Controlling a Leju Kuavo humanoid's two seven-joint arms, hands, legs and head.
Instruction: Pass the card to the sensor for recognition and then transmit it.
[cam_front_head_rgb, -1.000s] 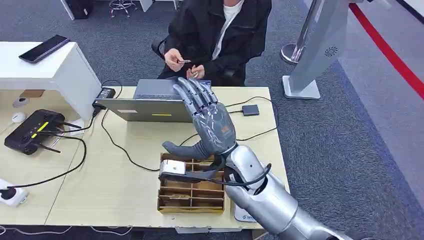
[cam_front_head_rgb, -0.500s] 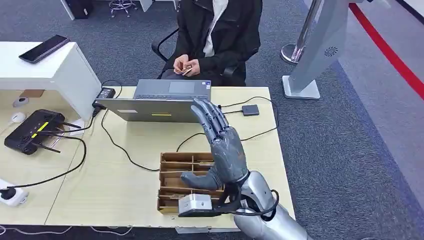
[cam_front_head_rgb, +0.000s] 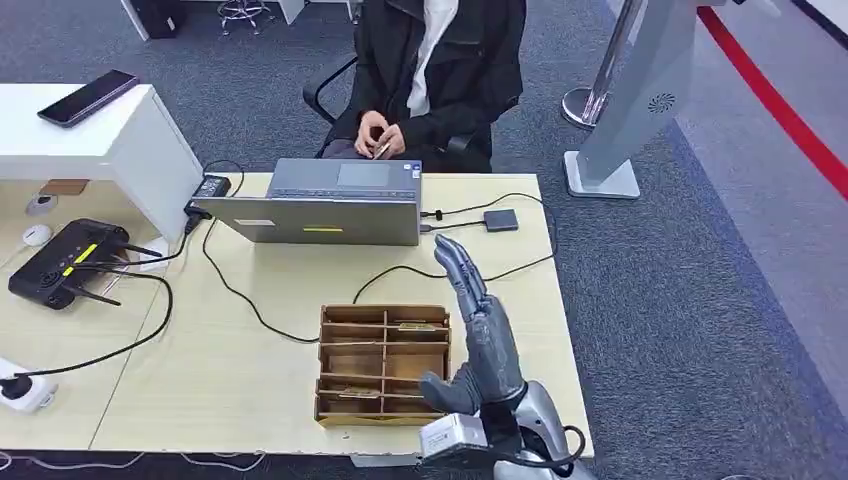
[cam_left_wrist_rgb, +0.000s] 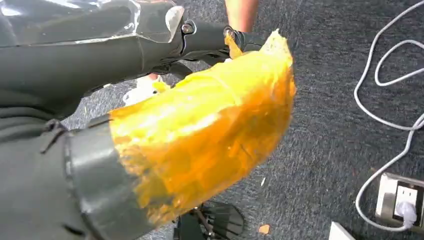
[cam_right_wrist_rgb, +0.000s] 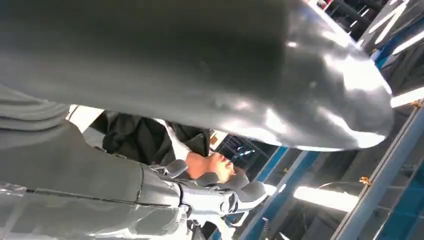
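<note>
Our right hand is up over the table's near edge, fingers straight and spread, holding nothing. Just left sits the cardboard organizer. Well ahead, the seated person's hands hold the card.

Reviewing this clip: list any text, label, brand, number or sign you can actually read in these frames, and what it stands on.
None is readable.
Yellow sticker on the laptop: too small to read.
Yellow strip on the black router: blurred.
Round emblem on the grey stand: a swirl, no letters.
Cards in the wooden tray: print too small.
</note>
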